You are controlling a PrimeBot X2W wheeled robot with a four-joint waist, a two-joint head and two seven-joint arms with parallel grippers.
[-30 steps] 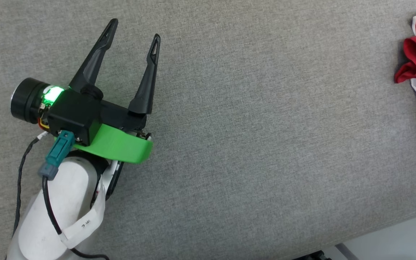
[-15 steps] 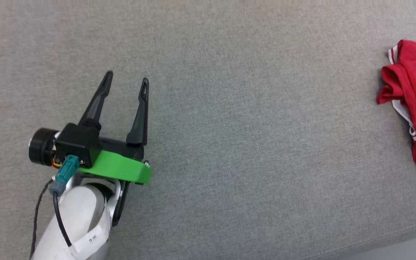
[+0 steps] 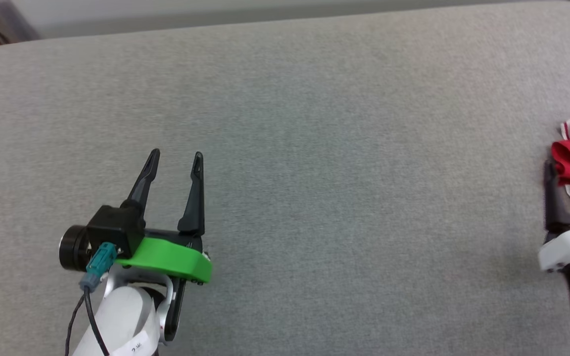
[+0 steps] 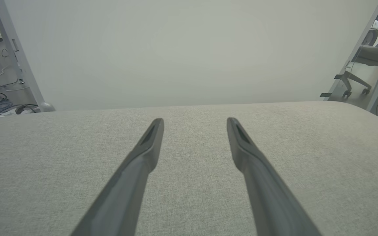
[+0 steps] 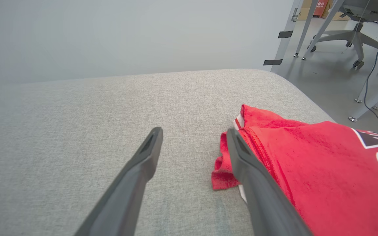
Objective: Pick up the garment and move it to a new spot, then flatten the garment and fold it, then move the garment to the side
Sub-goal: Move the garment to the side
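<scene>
The garment [image 5: 307, 164] is seen lying crumpled on the grey fabric surface [image 3: 339, 198], at the far right of the head view. It is found on the outer, right-hand side of the right gripper [image 5: 194, 131]. In the right wrist view that gripper's right finger is laid across the red hem. A small bunched corner pokes just inside the gap, and the rest of the gap is taken up by bare surface. Whether the finger is touching the cloth cannot be told.

The fingers of the right gripper are held spread, and nothing is clamped between them. The left gripper [image 3: 176, 153] is likewise held apart and empty over bare surface, with the garment well off to the right of its fingers. The right arm is therefore judged much the nearer, and a small shift to the right is judged enough for the hem to be bracketed.

The cloth runs rightward from the fingers and is cut off by the frame, so its long axis cannot be settled.

Black, white-outlined lettering [image 5: 376, 144] is shown on the red cloth, but it is cropped and cannot be read. A white tag [image 3: 131, 341] on the left forearm carries marks too small to be made out.
</scene>
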